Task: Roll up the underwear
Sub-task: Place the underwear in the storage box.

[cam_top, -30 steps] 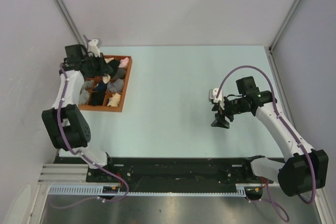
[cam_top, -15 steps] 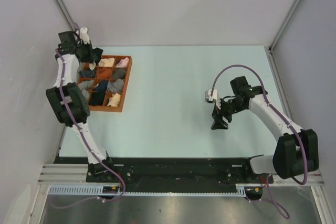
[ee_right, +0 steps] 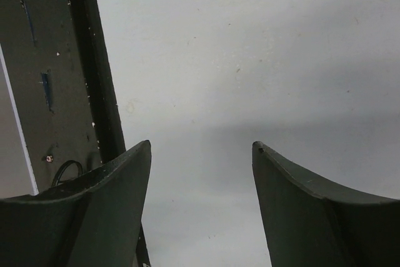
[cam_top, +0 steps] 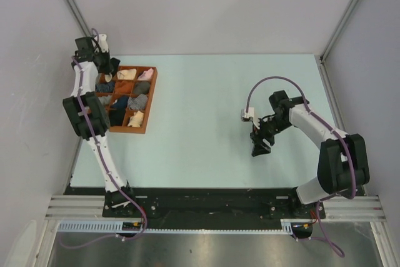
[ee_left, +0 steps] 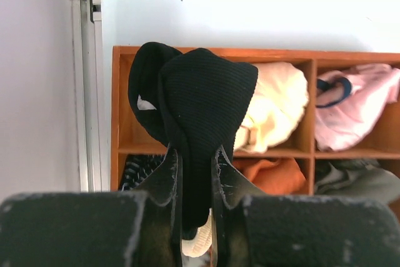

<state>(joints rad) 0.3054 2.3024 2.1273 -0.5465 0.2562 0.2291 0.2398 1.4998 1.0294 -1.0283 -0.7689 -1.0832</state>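
Observation:
The underwear (ee_left: 206,92) is a black ribbed bundle with a cream-beige edge showing low between the fingers. My left gripper (ee_left: 195,154) is shut on it and holds it above the far-left compartment of the wooden tray (ee_left: 212,50). In the top view my left gripper (cam_top: 106,67) is at the tray's far-left corner, and the garment is hard to make out against the black fingers. My right gripper (cam_top: 259,148) is open and empty, right of the table's middle. It also shows in the right wrist view (ee_right: 201,148), over bare table.
The tray (cam_top: 150,101) sits at the table's left and holds several small rolled bundles: cream (ee_left: 278,107), pink (ee_left: 356,101), orange (ee_left: 269,176) and grey. A wall and a metal frame post (ee_left: 81,92) stand close on the tray's left.
My left gripper moved from over the tray's middle back to its far-left corner, still holding the underwear. The right arm's elbow swung; its gripper stayed almost in place, open.

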